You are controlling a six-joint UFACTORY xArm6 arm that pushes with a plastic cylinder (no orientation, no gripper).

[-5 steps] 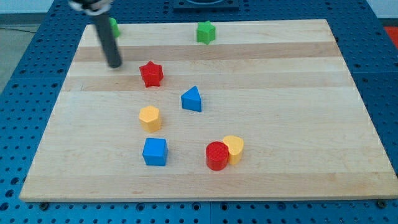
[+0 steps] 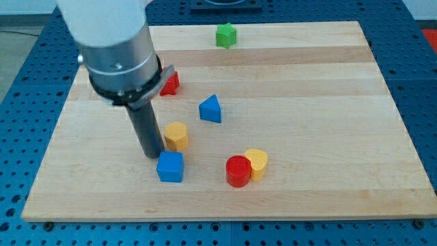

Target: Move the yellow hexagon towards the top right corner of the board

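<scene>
My tip [image 2: 152, 155], a bare rod holding nothing, seems to touch the yellow hexagon [image 2: 177, 135] at mid-board on its lower left, so an off-centre push may knock it into the blue triangular block [image 2: 211, 108].

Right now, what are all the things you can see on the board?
Board: one, pale wood, on a blue pegboard.
Green block: one, at the view's top edge.
Red star: one, upper left, partly behind my arm.
Blue triangle: one, near the middle.
Yellow hexagon: one, left of centre.
Blue cube: one, below the hexagon.
Red cylinder: one, lower middle.
Yellow block: one, rounded, touching the cylinder's right.
My tip: one dark rod, just left of the hexagon, above the cube.
</scene>
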